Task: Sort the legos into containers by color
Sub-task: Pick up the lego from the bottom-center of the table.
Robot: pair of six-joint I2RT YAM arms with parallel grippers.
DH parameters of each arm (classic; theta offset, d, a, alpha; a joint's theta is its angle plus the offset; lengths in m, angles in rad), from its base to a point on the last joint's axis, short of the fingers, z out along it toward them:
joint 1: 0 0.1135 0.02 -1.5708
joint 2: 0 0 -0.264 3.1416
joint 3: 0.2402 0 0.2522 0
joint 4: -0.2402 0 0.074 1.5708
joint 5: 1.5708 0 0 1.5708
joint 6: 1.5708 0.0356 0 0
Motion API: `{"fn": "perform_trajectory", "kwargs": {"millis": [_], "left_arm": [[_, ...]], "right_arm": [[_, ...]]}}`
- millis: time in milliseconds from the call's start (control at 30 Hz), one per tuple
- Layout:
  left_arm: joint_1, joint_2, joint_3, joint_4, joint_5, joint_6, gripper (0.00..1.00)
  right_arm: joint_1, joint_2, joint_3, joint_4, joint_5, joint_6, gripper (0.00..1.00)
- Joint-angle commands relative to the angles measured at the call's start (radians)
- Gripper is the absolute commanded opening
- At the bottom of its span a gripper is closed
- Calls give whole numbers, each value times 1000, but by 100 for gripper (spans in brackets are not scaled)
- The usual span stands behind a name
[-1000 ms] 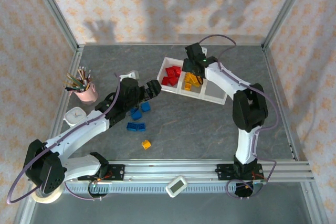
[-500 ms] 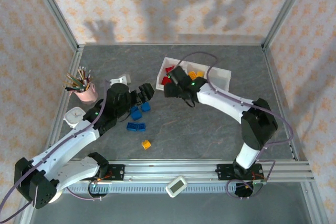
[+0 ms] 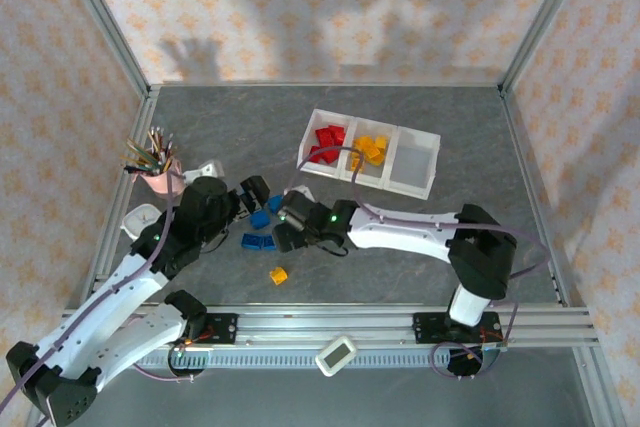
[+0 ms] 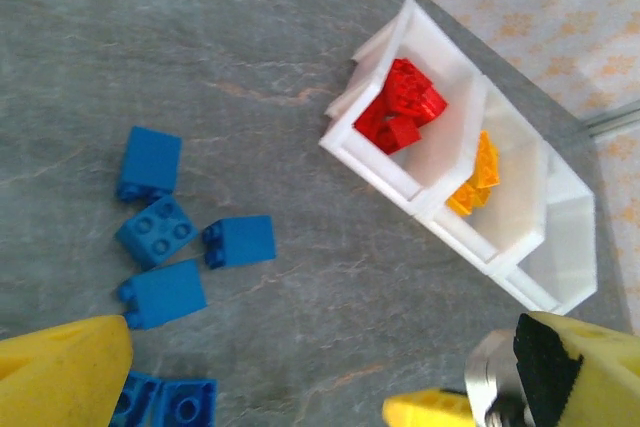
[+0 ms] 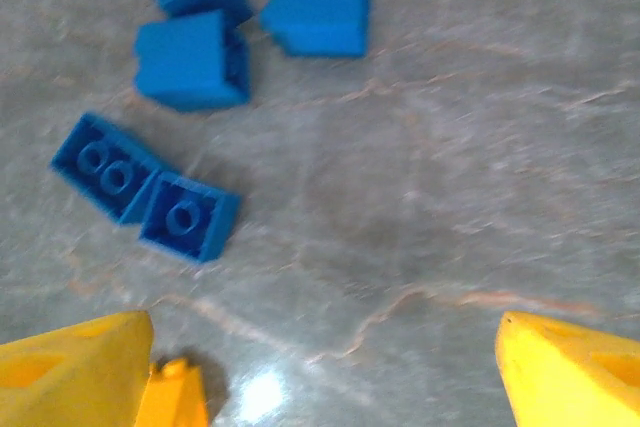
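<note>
The white tray of containers [image 3: 345,169] holds red legos [image 3: 326,140] in its left compartment and yellow legos [image 3: 368,149] in the middle one; the right compartment [image 3: 411,164] looks bare. Blue legos [image 3: 262,217] lie loose on the table, with one yellow lego [image 3: 278,274] nearer the front. My left gripper [image 3: 256,190] hangs open just left of the blue legos [image 4: 157,230], with the tray [image 4: 372,158] ahead of it. My right gripper [image 3: 285,222] is open, low over the table; blue legos [image 5: 190,59] lie ahead and a yellow lego [image 5: 170,397] sits by its left finger [image 5: 75,367].
A pink cup of pencils [image 3: 160,177] and a white timer [image 3: 143,219] stand at the left edge. A small white mount sits on my left arm's wrist. Metal frame posts border the table, and a rail with a white device [image 3: 336,354] runs along the front.
My right arm has swung from over the tray down and left to the loose blue legos, its jaws widening. My left arm has drawn back toward the near left.
</note>
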Motion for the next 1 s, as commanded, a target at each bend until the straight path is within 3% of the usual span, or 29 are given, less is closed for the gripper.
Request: {"fn": "perform_trajectory", "kwargs": {"millis": [0, 433, 967], "left_arm": [[6, -42, -34, -123, -41, -55, 99], [7, -143, -60, -214, -85, -121, 99], [7, -161, -62, -215, -93, -127, 99]], "right_arm": [[49, -12, -51, 49, -16, 27, 88], [159, 91, -64, 134, -46, 30, 80], [166, 201, 17, 117, -10, 15, 53]]}}
